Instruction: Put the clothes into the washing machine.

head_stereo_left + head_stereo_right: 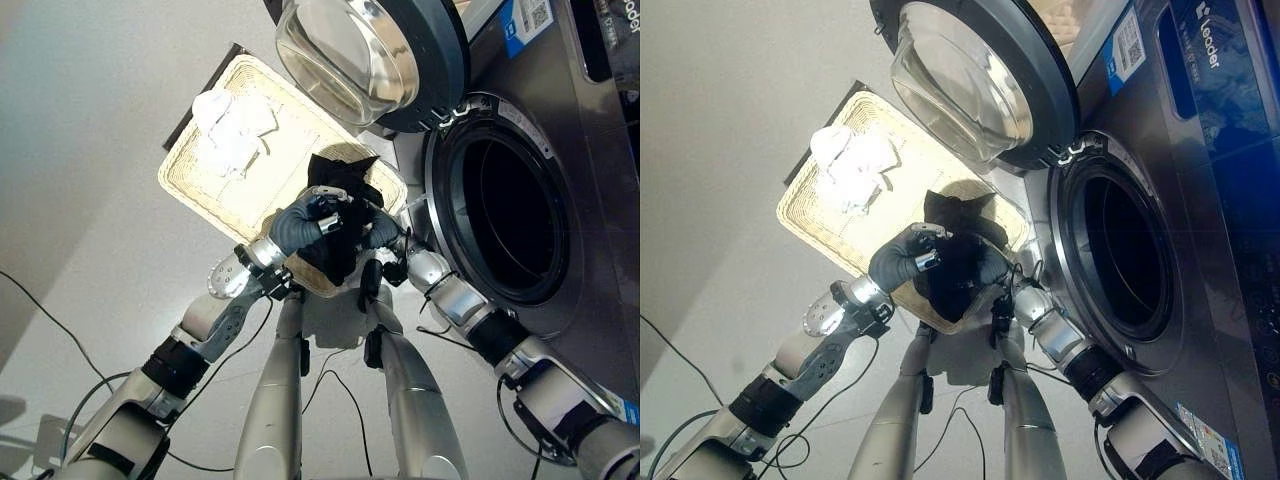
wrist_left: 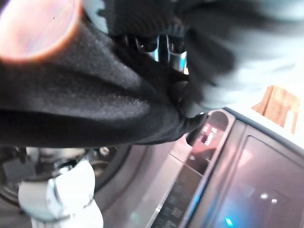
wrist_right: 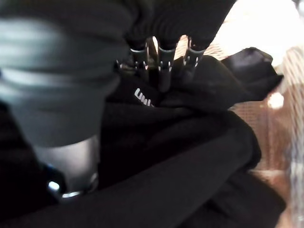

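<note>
I have my left hand [image 1: 300,225] curled into the black garment [image 1: 340,215], my right hand open at it, over the basket [image 1: 200,190] beside the washing machine [image 1: 500,215], holding its bulk for the open drum.

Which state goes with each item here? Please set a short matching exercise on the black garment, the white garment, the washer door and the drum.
Items:
1. black garment
2. white garment
3. washer door
4. drum

States:
A. swung open, glass bowl facing the camera
B. lying in the wicker basket, untouched
C. dark inside, no clothes visible in it
D. gripped in the left hand, the right hand open at it, above the basket's near corner

Pairs: 1-D, 2-B, 3-A, 4-C
</note>
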`<state>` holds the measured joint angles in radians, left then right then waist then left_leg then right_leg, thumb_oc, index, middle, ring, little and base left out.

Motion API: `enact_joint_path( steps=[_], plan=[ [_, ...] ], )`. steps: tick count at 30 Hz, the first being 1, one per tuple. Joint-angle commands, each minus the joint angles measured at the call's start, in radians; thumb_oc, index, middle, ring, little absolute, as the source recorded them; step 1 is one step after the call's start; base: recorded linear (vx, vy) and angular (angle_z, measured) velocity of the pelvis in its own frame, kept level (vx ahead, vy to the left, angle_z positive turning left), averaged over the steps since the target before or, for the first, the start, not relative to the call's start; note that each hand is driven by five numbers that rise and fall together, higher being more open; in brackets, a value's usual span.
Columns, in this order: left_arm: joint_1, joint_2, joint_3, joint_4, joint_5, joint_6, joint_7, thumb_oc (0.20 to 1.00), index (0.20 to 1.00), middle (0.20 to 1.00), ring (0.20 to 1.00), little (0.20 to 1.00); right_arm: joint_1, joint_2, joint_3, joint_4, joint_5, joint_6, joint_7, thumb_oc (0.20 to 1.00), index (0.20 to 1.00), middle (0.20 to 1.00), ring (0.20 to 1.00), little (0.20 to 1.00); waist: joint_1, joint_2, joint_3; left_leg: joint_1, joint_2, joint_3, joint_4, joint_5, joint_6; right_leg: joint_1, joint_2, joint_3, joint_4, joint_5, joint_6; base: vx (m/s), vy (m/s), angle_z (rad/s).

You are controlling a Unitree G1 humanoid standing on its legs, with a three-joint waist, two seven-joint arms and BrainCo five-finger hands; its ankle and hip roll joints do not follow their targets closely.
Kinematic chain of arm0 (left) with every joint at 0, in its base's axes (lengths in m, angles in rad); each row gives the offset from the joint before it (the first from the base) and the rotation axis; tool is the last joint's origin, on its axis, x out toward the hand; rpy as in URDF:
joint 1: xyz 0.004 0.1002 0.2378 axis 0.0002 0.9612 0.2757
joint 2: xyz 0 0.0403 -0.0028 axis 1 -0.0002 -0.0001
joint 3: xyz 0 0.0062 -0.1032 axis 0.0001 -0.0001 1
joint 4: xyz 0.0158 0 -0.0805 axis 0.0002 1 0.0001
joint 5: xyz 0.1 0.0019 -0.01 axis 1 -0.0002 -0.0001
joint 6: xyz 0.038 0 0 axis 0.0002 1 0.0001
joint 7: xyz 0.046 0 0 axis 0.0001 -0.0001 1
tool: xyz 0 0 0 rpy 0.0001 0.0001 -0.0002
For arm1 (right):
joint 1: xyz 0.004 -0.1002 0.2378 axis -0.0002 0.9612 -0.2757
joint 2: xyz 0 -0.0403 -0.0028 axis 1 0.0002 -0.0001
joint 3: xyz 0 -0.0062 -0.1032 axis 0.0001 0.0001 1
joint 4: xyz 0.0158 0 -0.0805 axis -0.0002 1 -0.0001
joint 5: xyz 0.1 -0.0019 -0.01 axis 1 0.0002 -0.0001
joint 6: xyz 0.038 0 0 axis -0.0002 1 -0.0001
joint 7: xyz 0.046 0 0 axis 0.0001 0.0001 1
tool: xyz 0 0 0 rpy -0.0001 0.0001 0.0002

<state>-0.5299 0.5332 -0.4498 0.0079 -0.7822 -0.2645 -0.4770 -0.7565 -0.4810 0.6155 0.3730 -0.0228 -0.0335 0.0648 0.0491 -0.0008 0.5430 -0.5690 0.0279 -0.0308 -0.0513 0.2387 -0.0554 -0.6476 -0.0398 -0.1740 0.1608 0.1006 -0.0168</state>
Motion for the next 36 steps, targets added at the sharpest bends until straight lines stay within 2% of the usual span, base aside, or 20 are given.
enact_joint_path(
  steps=[1, 2, 3, 6, 10, 11, 13, 17, 21, 23, 24, 25, 26, 28, 29, 30, 32, 33, 34, 36],
  plan=[
    [-0.037, -0.041, 0.001, -0.202, -0.083, -0.008, -0.094, 0.200, 0.200, 0.200, 0.200, 0.200, -0.036, -0.018, 0.063, -0.108, 0.030, -0.035, 0.206, 1.000, 1.000, 1.000, 1.000, 1.000, -0.003, 0.015, -0.023, 0.038, -0.079, 0.056, -0.007, -0.047, 0.017, 0.072, -0.013, 0.019, -0.134, 0.105, 0.105, 0.00, 0.000, 0.00],
    [-0.037, -0.041, 0.001, -0.202, -0.083, -0.008, -0.094, 0.200, 0.200, 0.200, 0.200, 0.200, -0.036, -0.018, 0.063, -0.108, 0.030, -0.035, 0.206, 1.000, 1.000, 1.000, 1.000, 1.000, -0.003, 0.015, -0.023, 0.038, -0.079, 0.056, -0.007, -0.047, 0.017, 0.072, -0.013, 0.019, -0.134, 0.105, 0.105, 0.01, -0.045, 0.00],
    [-0.046, -0.033, -0.006, -0.228, -0.078, 0.016, -0.090, 0.200, 0.200, 0.200, 0.200, 0.200, -0.042, -0.031, 0.101, -0.150, 0.242, 0.024, 0.396, 1.000, 1.000, 1.000, 1.000, 1.000, 0.002, 0.009, -0.023, 0.037, -0.079, 0.051, -0.005, -0.047, 0.017, 0.073, -0.013, 0.018, -0.132, 0.102, 0.105, 0.02, -0.042, 0.00],
    [-0.064, -0.020, -0.038, -0.233, -0.069, 0.023, -0.066, 0.200, 0.200, 0.200, 0.200, 0.200, -0.024, 0.001, 0.137, -0.189, 0.545, 0.103, 0.594, 1.000, 1.000, 1.000, 1.000, 1.000, 0.009, 0.000, -0.023, 0.035, -0.083, 0.041, -0.003, -0.044, 0.016, 0.074, -0.013, 0.013, -0.134, 0.102, 0.103, 0.01, -0.050, 0.01],
    [-0.074, -0.011, -0.078, -0.215, -0.064, 0.005, -0.003, 0.200, 0.200, 0.200, 0.200, 0.200, 0.030, 0.061, 0.146, -0.202, 0.796, 0.137, 0.728, 1.000, 1.000, 1.000, 1.000, 1.000, 0.011, 0.001, -0.023, 0.031, -0.087, 0.039, -0.005, -0.042, 0.016, 0.072, -0.015, 0.009, -0.143, 0.108, 0.104, 0.00, -0.008, 0.01],
    [-0.073, -0.005, -0.086, -0.203, -0.077, -0.007, 0.018, 0.200, 0.200, 0.200, 0.200, 0.200, 0.070, 0.085, 0.133, -0.219, 0.943, 0.190, 0.758, 0.614, 0.614, 0.614, 0.614, 0.614, 0.006, 0.003, -0.023, 0.027, -0.088, 0.041, -0.006, -0.041, 0.017, 0.067, -0.015, 0.012, -0.148, 0.112, 0.104, 0.00, 0.000, 0.00],
    [-0.065, -0.002, -0.087, -0.188, -0.083, -0.022, 0.035, 0.200, 0.200, 0.200, 0.200, 0.200, 0.105, 0.109, 0.112, -0.212, 1.053, 0.219, 0.774, 0.200, 0.200, 0.200, 0.200, 0.200, 0.001, 0.005, -0.023, 0.021, -0.089, 0.045, -0.007, -0.040, 0.016, 0.061, -0.014, 0.015, -0.154, 0.117, 0.105, 0.00, 0.000, 0.00],
    [-0.046, -0.010, -0.077, -0.162, -0.091, -0.040, 0.050, 0.200, 0.200, 0.200, 0.200, 0.200, 0.154, 0.150, 0.075, -0.209, 1.175, 0.260, 0.775, 0.200, 0.200, 0.200, 0.200, 0.200, -0.009, 0.009, -0.023, 0.015, -0.088, 0.056, -0.017, -0.036, 0.015, 0.054, -0.012, 0.022, -0.171, 0.128, 0.106, 0.00, 0.013, -0.05],
    [0.010, -0.032, -0.049, -0.113, -0.057, -0.077, 0.079, 0.200, 0.200, 0.200, 0.200, 0.200, 0.238, 0.217, 0.000, -0.181, 1.318, 0.303, 0.719, 0.200, 0.200, 0.200, 0.200, 0.200, -0.028, 0.022, -0.023, -0.002, -0.086, 0.070, -0.025, -0.030, 0.014, 0.036, -0.009, 0.031, -0.186, 0.141, 0.106, 0.01, 0.005, -0.09],
    [0.035, -0.044, -0.034, -0.081, 0.006, -0.107, 0.176, 0.222, 0.222, 0.222, 0.222, 0.222, 0.264, 0.239, -0.035, -0.150, 1.391, 0.340, 0.643, 0.200, 0.200, 0.200, 0.200, 0.200, -0.033, 0.026, -0.023, -0.009, -0.085, 0.074, -0.026, -0.028, 0.014, 0.029, -0.008, 0.033, -0.187, 0.144, 0.106, 0.01, -0.006, -0.09],
    [0.038, -0.046, -0.031, -0.074, 0.022, -0.111, 0.202, 0.388, 0.388, 0.388, 0.388, 0.388, 0.266, 0.242, -0.039, -0.142, 1.395, 0.347, 0.638, 0.200, 0.200, 0.200, 0.200, 0.200, -0.034, 0.026, -0.023, -0.010, -0.085, 0.075, -0.026, -0.028, 0.014, 0.028, -0.008, 0.033, -0.187, 0.144, 0.105, 0.00, 0.000, 0.00],
    [0.049, -0.051, -0.018, -0.042, 0.077, -0.125, 0.315, 1.000, 1.000, 1.000, 1.000, 1.000, 0.270, 0.246, -0.055, -0.112, 1.424, 0.365, 0.609, 0.200, 0.200, 0.200, 0.200, 0.200, -0.034, 0.028, -0.023, -0.013, -0.084, 0.076, -0.026, -0.025, 0.015, 0.026, -0.006, 0.034, -0.186, 0.144, 0.104, 0.00, 0.000, 0.00],
    [0.050, -0.052, -0.017, -0.039, 0.082, -0.127, 0.324, 1.000, 1.000, 1.000, 1.000, 1.000, 0.270, 0.246, -0.056, -0.109, 1.425, 0.366, 0.608, 0.200, 0.200, 0.200, 0.200, 0.200, -0.034, 0.028, -0.023, -0.013, -0.084, 0.076, -0.026, -0.025, 0.015, 0.026, -0.006, 0.034, -0.186, 0.144, 0.104, 0.00, -0.025, -0.04],
    [0.077, -0.061, 0.025, 0.017, 0.204, -0.160, 0.546, 1.000, 1.000, 1.000, 1.000, 1.000, 0.283, 0.244, -0.084, -0.059, 1.443, 0.354, 0.561, 0.200, 0.200, 0.200, 0.200, 0.200, -0.032, 0.030, -0.023, -0.017, -0.084, 0.073, -0.024, -0.023, 0.014, 0.023, -0.003, 0.033, -0.178, 0.139, 0.103, 0.00, -0.044, -0.04],
    [0.081, -0.064, 0.031, 0.023, 0.218, -0.154, 0.576, 1.000, 1.000, 1.000, 1.000, 1.000, 0.284, 0.244, -0.088, -0.053, 1.446, 0.350, 0.553, 0.200, 0.200, 0.200, 0.200, 0.200, -0.032, 0.030, -0.023, -0.018, -0.085, 0.072, -0.023, -0.023, 0.014, 0.022, -0.003, 0.033, -0.177, 0.139, 0.103, 0.00, -0.042, -0.01],
    [0.085, -0.067, 0.039, 0.034, 0.249, -0.144, 0.623, 1.000, 1.000, 1.000, 1.000, 1.000, 0.286, 0.244, -0.091, -0.044, 1.450, 0.345, 0.543, 0.200, 0.200, 0.200, 0.200, 0.200, -0.031, 0.030, -0.023, -0.019, -0.085, 0.072, -0.022, -0.023, 0.013, 0.022, -0.003, 0.032, -0.175, 0.138, 0.103, 0.00, -0.033, -0.02],
    [0.094, -0.059, 0.069, 0.092, 0.444, -0.114, 0.827, 1.000, 1.000, 1.000, 1.000, 1.000, 0.289, 0.239, -0.115, -0.001, 1.506, 0.303, 0.493, 0.200, 0.200, 0.200, 0.200, 0.200, -0.030, 0.030, -0.023, -0.019, -0.083, 0.071, -0.017, -0.024, 0.011, 0.022, -0.002, 0.029, -0.167, 0.133, 0.102, 0.00, -0.056, -0.02],
    [0.097, -0.057, 0.077, 0.102, 0.482, -0.091, 0.874, 1.000, 1.000, 1.000, 1.000, 1.000, 0.290, 0.238, -0.123, 0.007, 1.523, 0.298, 0.483, 0.200, 0.200, 0.200, 0.200, 0.200, -0.029, 0.030, -0.023, -0.019, -0.083, 0.071, -0.015, -0.024, 0.010, 0.022, -0.002, 0.029, -0.166, 0.132, 0.102, 0.00, -0.061, -0.01],
    [0.098, -0.036, 0.099, 0.152, 0.576, -0.042, 0.996, 1.000, 1.000, 1.000, 1.000, 1.000, 0.291, 0.224, -0.158, 0.040, 1.616, 0.253, 0.454, 0.200, 0.200, 0.200, 0.200, 0.200, -0.030, 0.032, -0.023, -0.019, -0.081, 0.074, -0.010, -0.026, 0.008, 0.021, -0.002, 0.028, -0.157, 0.127, 0.103, 0.00, -0.034, -0.01],
    [0.099, -0.034, 0.105, 0.160, 0.586, -0.025, 1.012, 1.000, 1.000, 1.000, 1.000, 1.000, 0.291, 0.222, -0.167, 0.047, 1.637, 0.249, 0.450, 0.200, 0.200, 0.200, 0.200, 0.200, -0.030, 0.032, -0.023, -0.018, -0.080, 0.075, -0.009, -0.027, 0.008, 0.021, -0.001, 0.028, -0.156, 0.125, 0.103, 0.00, 0.000, 0.00]
  ],
)
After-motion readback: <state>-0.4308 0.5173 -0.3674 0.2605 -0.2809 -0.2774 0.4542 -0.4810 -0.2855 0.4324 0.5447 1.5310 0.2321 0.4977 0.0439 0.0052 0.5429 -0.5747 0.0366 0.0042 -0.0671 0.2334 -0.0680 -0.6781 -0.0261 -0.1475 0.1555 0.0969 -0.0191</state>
